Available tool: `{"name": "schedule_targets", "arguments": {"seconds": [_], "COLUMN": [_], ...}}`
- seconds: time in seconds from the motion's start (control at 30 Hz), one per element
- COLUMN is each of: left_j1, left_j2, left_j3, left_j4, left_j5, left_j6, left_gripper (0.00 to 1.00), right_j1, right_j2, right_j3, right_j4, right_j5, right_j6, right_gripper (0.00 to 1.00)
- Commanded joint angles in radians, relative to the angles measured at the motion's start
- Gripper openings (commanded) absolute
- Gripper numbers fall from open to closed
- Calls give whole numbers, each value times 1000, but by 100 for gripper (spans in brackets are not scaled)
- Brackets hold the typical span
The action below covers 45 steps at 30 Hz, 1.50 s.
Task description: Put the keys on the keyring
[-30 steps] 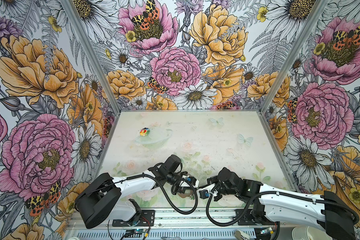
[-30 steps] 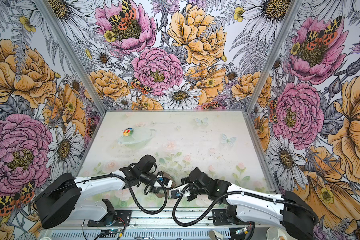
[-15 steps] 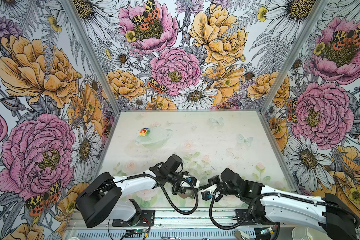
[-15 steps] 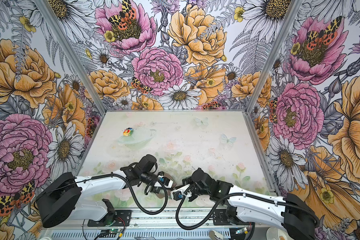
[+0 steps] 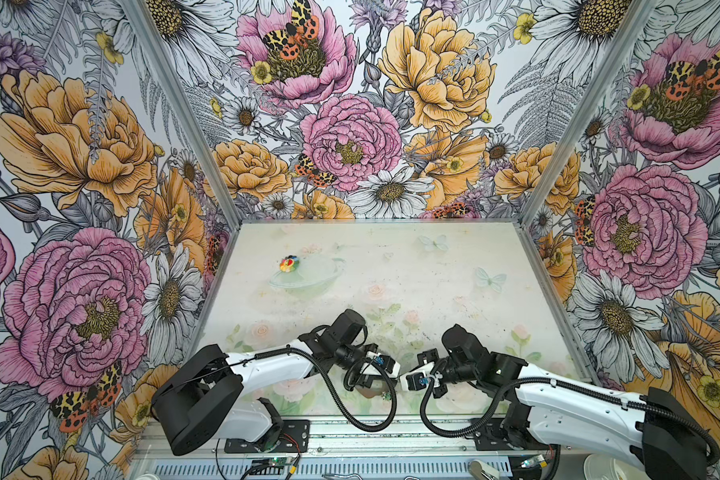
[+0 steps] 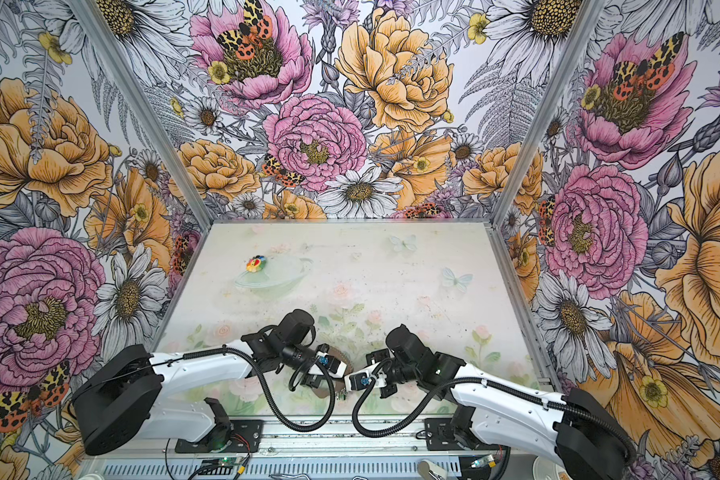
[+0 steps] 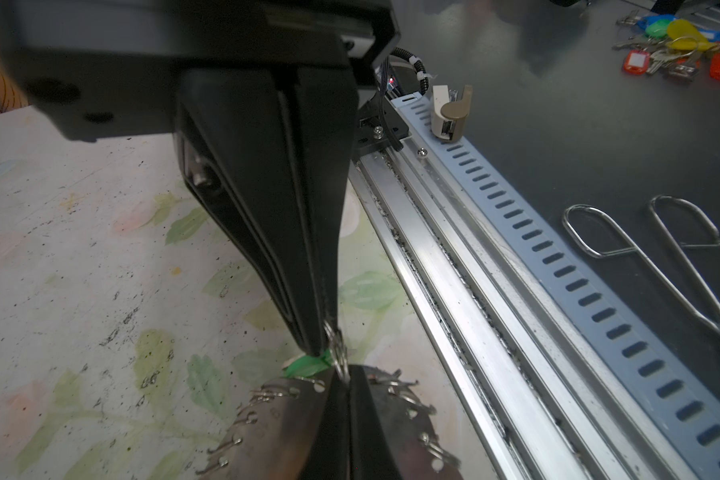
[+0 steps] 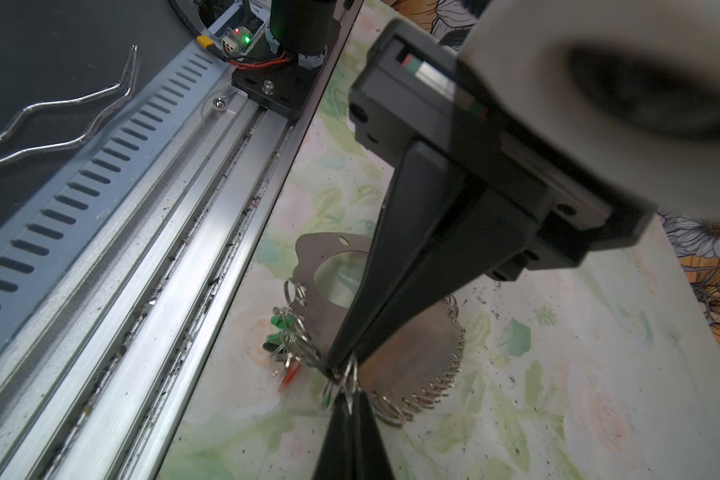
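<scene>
Jaws of your left gripper [image 7: 341, 384] and right gripper [image 7: 323, 338] pinch shut on what looks like one small silver wire loop [image 7: 338, 354], likely spreading it for the green-headed silver keys [image 8: 279, 322] beside them, over the flat grey-brown oval keyring [image 8: 412, 345].

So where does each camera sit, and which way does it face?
Both top views: overhead at the near edge, facing down on the pale flowered table; both white arms show.
Left wrist: on that arm, looking along the shut left claw.
Right wrist: likewise, along the shut right claw.
Both wrist views share the flat grey-brown loop-fringed keyring and the opposite claw's tip.
</scene>
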<state>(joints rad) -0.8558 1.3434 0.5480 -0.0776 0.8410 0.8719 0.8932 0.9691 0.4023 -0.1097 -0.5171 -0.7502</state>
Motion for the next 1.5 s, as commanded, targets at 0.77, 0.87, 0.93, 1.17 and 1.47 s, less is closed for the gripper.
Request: {"name": "schedule_targets", "arguments": {"seconds": [0.77,0.87,0.93,1.17,1.47], "left_j1": [-51,-44,-40,6,42], "left_j2": [-43,-47,-52,-119,-191], "left_j3": [-35,-40,-41,-132,-195], "left_j4": [0,7,9,235,378], "left_j5": [-9,-11,-13,-51,-161], "left_j6": [50,45,45,-88,-210], "left_gripper": [0,0,0,0,0], "right_j1": [-130,-107,-105,-75,-71], "right_j2": [52,71,78,19,-56], "right_j3": [155,161,161,127,56], "right_j4": [27,13,2,78,218], "right_j5": [-124,-116,-94,8,93], "right_j6": [-43,-51,-58,45,164], "right_gripper": [0,0,0,0,0]}}
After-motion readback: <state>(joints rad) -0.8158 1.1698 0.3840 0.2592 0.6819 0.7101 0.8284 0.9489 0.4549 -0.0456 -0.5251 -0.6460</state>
